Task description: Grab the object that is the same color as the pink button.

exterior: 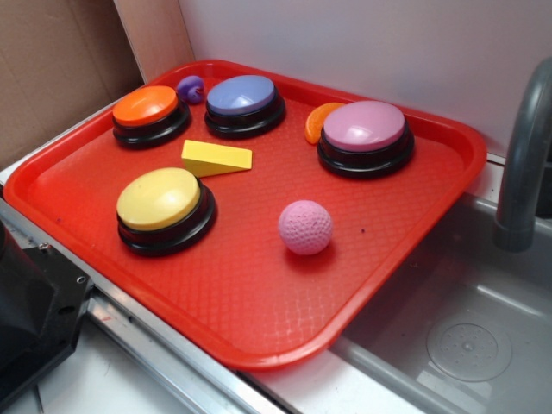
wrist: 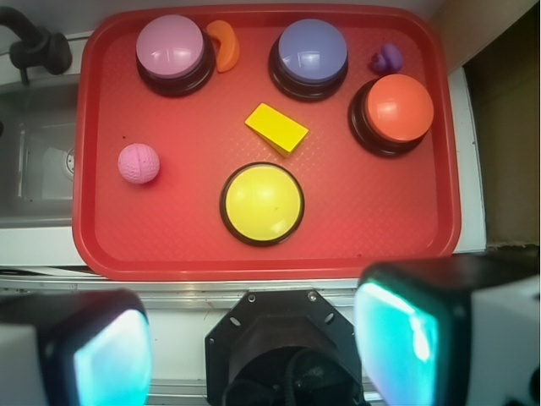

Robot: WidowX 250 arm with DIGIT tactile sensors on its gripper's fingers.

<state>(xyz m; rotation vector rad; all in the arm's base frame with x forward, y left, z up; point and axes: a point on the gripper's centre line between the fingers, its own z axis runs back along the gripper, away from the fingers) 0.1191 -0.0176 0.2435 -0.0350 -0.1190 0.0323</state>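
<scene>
Nothing is grabbed yet: pink ball [wrist: 139, 163] sits untouched at the tray's [wrist: 270, 262] nine o'clock, gripper [wrist: 254, 347] apparently spread wide, empty, well short of it.

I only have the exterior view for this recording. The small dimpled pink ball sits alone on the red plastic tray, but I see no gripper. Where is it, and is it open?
Observer: In the wrist view the gripper is open, with its fingers spread wide and nothing between them.
Reviewer: Is it over the small dimpled pink ball?
Observer: No. It sits back past the near rim of the red plastic tray. The ball lies left of centre in that view.
Reviewer: The orange piece behind the pink-domed button is half hidden for me.
Observer: From above it is a full crescent, close against that button's black base.
</scene>
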